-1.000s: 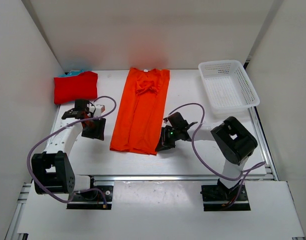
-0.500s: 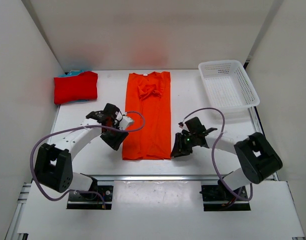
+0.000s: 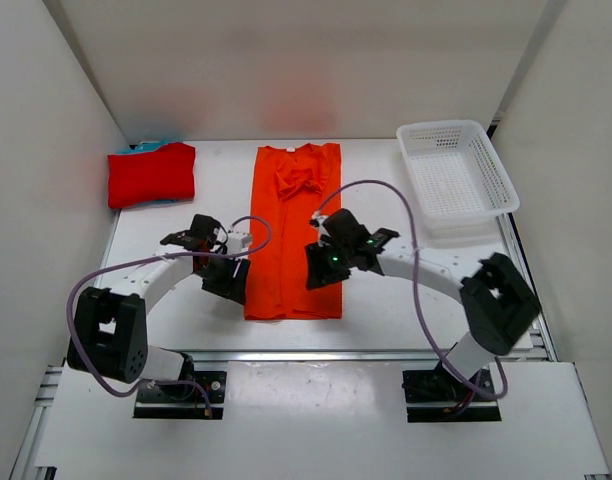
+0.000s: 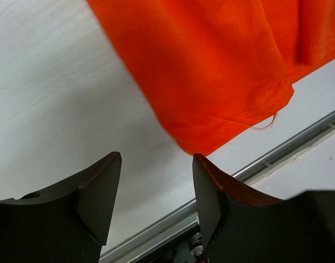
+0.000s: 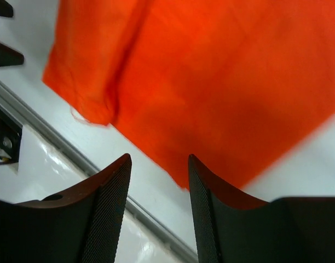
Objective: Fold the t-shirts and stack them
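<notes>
Swinging in from the right side of the table, the right arm now reaches over the orange t-shirt [image 3: 296,235], with the right gripper [image 3: 318,272] above the right half of the cloth, where half a second ago it stood off beside the shirt's right edge. The left gripper [image 3: 229,282] has shifted only slightly and sits just beside the shirt's left edge, near the hem. The shirt itself has not moved: it lies on the white table [image 3: 386,300] as a long narrow strip, sides folded in, collar toward the far wall and hem toward the arms. In the left wrist view the left gripper [image 4: 156,192] has its fingers [image 4: 96,192] spread, with bare table [image 4: 58,98] showing in the gap and the shirt's near corner [image 4: 222,71] just past the tip of one finger. In the right wrist view the right gripper [image 5: 156,203] is likewise spread, its fingers [image 5: 104,208] apart above the shirt's hem [image 5: 211,82], gripping no cloth. The red t-shirt [image 3: 151,173] lies folded at the far left corner of the table, with a sliver of the teal t-shirt [image 3: 146,147] showing at its far edge. A white mesh basket [image 3: 491,165] stands at the far right corner, well apart from the shirts.
</notes>
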`<move>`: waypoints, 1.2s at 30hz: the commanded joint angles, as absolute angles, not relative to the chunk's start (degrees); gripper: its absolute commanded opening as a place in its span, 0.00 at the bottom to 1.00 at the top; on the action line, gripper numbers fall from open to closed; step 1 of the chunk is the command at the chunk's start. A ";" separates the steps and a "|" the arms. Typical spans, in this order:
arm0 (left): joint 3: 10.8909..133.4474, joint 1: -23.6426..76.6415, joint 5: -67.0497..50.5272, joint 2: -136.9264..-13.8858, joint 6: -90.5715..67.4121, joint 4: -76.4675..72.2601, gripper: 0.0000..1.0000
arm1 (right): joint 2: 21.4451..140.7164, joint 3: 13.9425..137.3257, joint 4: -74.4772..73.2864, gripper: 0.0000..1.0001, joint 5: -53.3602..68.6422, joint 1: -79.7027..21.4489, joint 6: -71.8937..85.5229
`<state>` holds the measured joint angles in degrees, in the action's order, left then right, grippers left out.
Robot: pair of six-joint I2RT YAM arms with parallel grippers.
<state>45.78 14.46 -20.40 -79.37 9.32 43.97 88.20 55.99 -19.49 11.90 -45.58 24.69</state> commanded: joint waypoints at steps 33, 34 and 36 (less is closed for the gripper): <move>42.80 11.34 -23.64 -76.38 3.52 37.53 0.66 | 113.02 76.03 -15.47 0.50 19.68 -54.75 23.73; 42.54 11.25 -23.29 -75.94 3.60 37.79 0.67 | 112.59 75.94 -15.99 0.49 20.38 -54.41 23.99; 42.71 11.08 -23.03 -76.38 3.60 37.35 0.66 | 114.16 76.11 -15.64 0.45 21.62 -54.40 24.52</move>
<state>43.31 11.42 -22.98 -78.22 3.60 38.50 112.53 74.17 -15.22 20.34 -54.39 24.97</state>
